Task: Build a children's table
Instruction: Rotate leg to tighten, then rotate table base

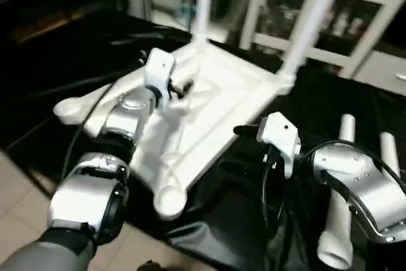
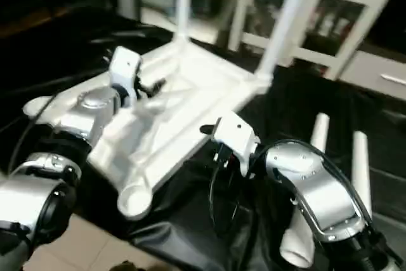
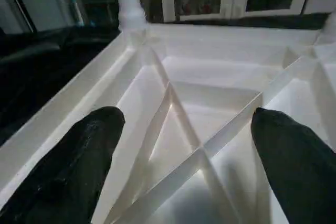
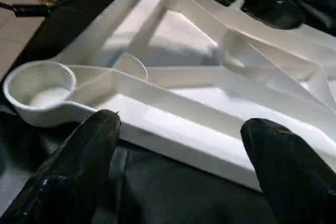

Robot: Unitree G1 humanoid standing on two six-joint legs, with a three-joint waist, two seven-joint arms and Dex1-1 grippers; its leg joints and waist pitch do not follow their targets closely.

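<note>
White plastic tabletop (image 1: 209,103) lies upside down on the black-draped counter (image 1: 57,93), X ribs facing up. Two legs (image 1: 204,1) already stand in the far corner sockets. The two near sockets, one at the left (image 1: 66,110) and one at the front (image 1: 168,200), are empty.

Left end effector (image 3: 184,129): fingers (image 3: 86,145) spread wide, holding nothing, hovering over the ribbed underside near the middle. I judge the risk here to be a downward press or a bump on a rib. The top lies flat, but a push off centre could slide it across the slick black cloth and sway the two standing legs, whose seating depth I cannot judge.

Right end effector (image 4: 178,140): fingers (image 4: 79,156) also wide apart and empty, sitting just off the near long edge of the top, with the front socket (image 4: 39,85) beside it. A nudge against that edge would shift the whole piece away from me.

Far right: two loose legs (image 1: 339,188) lie on the cloth just beside my right forearm (image 1: 361,182). Round tubes will roll; an elbow sweep could knock them toward the counter edge. Reaching for one means turning the right arm back, so I would move it slowly.

Black cable (image 1: 273,176) hangs by the right wrist and might snag on a socket.
</note>
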